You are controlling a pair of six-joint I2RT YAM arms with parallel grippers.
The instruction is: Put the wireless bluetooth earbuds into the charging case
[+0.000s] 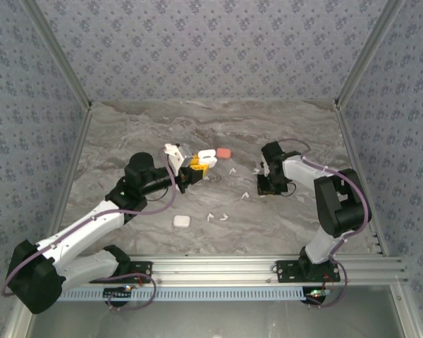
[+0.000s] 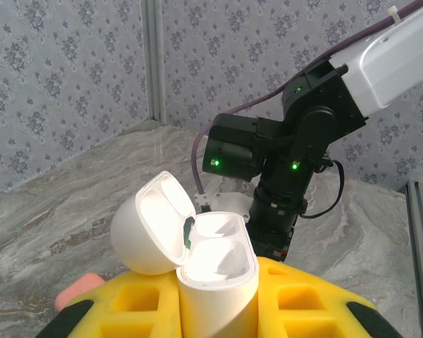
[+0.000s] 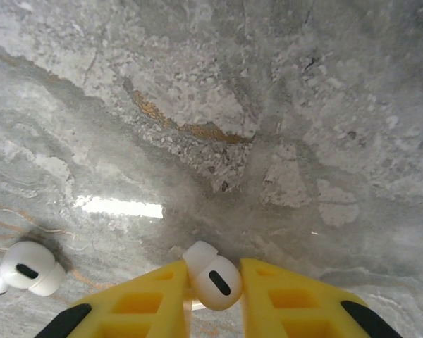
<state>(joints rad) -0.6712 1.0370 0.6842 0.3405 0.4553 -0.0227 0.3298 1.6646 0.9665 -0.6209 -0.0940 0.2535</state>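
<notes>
Left gripper (image 2: 218,306) is clamping the open white charging case (image 2: 222,271), lid tipped back. Right gripper (image 3: 213,271) is pinching 1 white earbud (image 3: 216,285) close to the marble table (image 3: 282,105). 1 loose earbud (image 3: 27,271) is lying nearby on its left.

We note the table top (image 3: 303,105) as a polished grey stone-look surface, smooth, with a bright patch of glare. We read the earbud (image 3: 213,276) as glossy white plastic with a dark matt oval inset. The yellow fingers (image 3: 141,310) look like matt moulded plastic with recessed pockets. The open charging case (image 2: 204,260) is smooth white plastic with a satin sheen. We see the rail (image 1: 218,266) as ribbed bare metal and the walls (image 1: 211,49) as a matt patterned covering.
</notes>
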